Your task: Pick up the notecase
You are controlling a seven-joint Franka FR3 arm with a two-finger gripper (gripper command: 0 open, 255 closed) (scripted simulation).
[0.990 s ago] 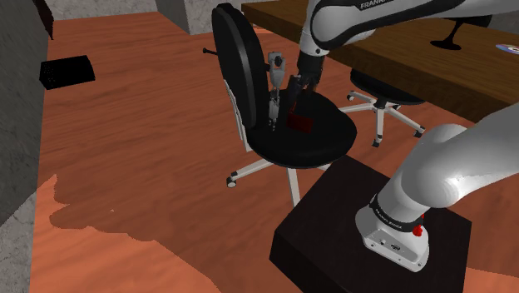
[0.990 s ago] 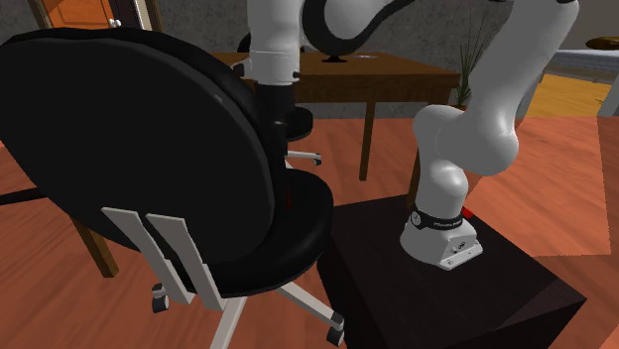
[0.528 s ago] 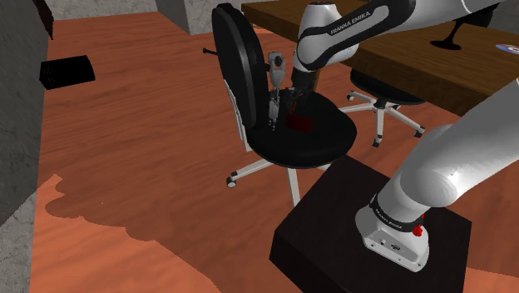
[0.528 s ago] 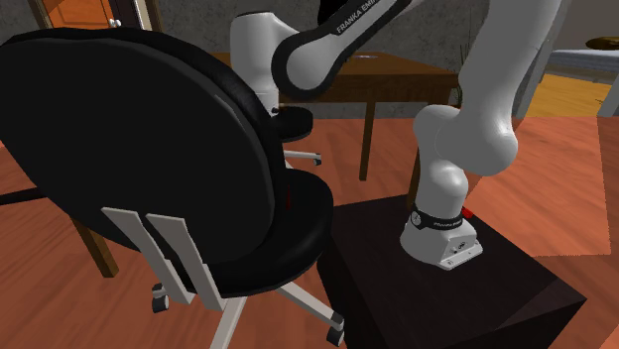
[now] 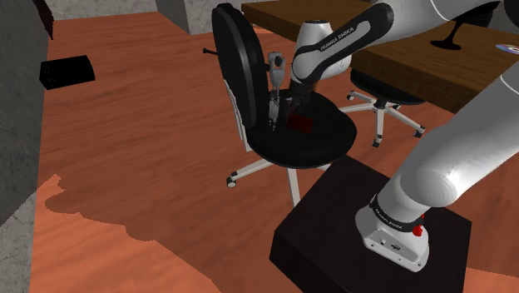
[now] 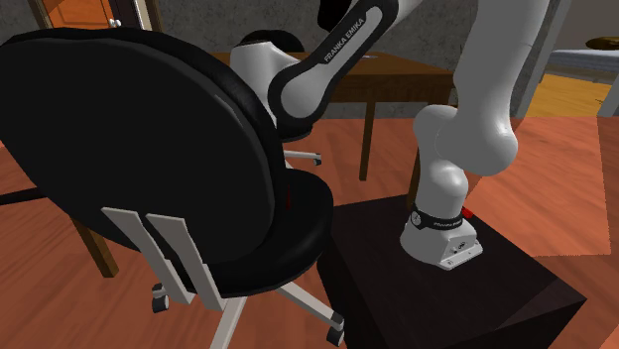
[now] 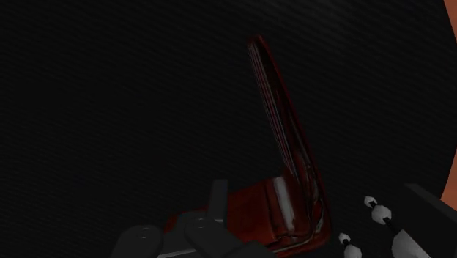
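The notecase (image 5: 300, 123) is dark red and lies on the black seat of an office chair (image 5: 320, 146), near the backrest. My gripper (image 5: 292, 103) is down at the seat, just over the notecase's end nearest the backrest. In the wrist view the notecase (image 7: 287, 157) stands folded open between my fingers, close against one finger (image 7: 207, 229) and apart from the other (image 7: 421, 216). The gripper (image 7: 311, 236) is open. In the second exterior view a red sliver of the notecase (image 6: 289, 201) peeks past the chair's backrest (image 6: 139, 149), which hides my hand.
The tall backrest (image 5: 232, 62) and a grey post (image 5: 275, 71) stand close by the gripper. A wooden desk (image 5: 391, 50) with a second chair (image 5: 378, 93) under it lies behind. My stand (image 5: 358, 225) is beside the seat. A black box (image 5: 66, 72) rests on the floor.
The forearm has swung down and tilted over the seat. The gripper has sunk slightly toward the notecase, which has not moved.
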